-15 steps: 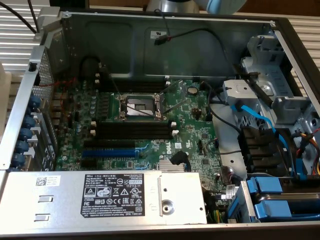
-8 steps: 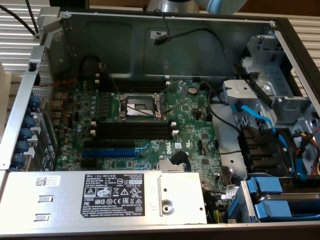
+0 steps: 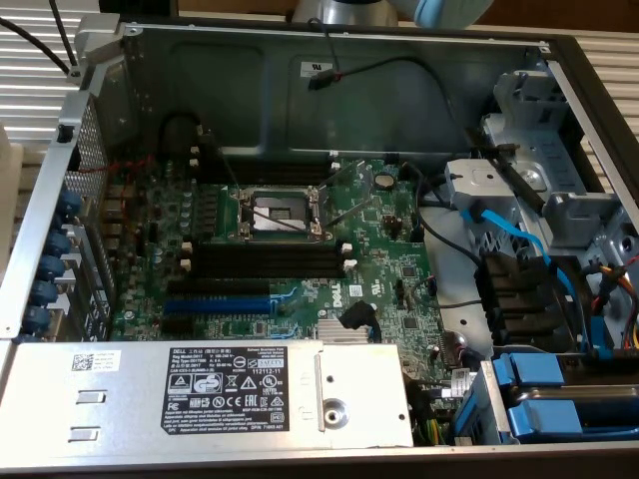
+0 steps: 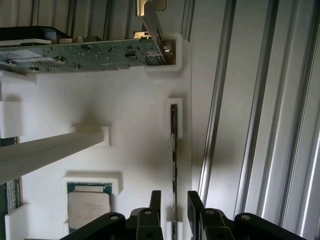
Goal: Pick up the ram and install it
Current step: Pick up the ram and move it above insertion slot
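Note:
The ram [image 4: 173, 150] stands on its edge in a slot of a white foam tray [image 4: 135, 125], seen end-on as a long, thin dark strip. My gripper [image 4: 173, 205] hovers over one end of it, open, and the stick runs in line with the gap between the two black fingers [image 4: 155, 202]. There is room on both sides of the stick and nothing is held. In the exterior view the long black slots with white end clips [image 3: 265, 261] lie empty on the green motherboard [image 3: 369, 269], below the processor socket [image 3: 278, 212].
The foam tray also holds a green expansion card [image 4: 85, 54] and a processor chip [image 4: 89, 202]. A ribbed metal surface [image 4: 260, 120] lies beside the tray. In the open case sit a blue slot [image 3: 215, 299], a labelled power supply [image 3: 240, 384], blue cables [image 3: 514, 239] and drive bays [image 3: 559, 399].

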`<state>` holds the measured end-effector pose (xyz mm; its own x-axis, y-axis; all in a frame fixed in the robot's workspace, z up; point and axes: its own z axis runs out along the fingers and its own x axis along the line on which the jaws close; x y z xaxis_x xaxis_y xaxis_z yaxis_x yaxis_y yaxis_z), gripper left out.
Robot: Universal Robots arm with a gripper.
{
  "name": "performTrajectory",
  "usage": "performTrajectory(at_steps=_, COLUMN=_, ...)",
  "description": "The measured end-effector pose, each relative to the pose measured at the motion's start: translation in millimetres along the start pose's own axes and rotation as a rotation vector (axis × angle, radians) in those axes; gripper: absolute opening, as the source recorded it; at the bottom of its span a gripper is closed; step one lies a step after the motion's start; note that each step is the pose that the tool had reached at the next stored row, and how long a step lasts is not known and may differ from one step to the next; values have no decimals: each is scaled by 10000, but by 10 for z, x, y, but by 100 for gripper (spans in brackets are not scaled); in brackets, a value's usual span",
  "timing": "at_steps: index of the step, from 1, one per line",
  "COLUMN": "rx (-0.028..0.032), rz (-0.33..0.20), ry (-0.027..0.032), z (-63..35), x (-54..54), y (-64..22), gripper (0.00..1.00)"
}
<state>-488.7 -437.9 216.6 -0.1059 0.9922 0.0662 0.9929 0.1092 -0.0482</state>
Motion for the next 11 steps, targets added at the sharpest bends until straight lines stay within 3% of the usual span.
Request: performTrajectory(at_steps=11, rx=85, rz=298, ry=25, z=91, x=-8, y=17, gripper=35)
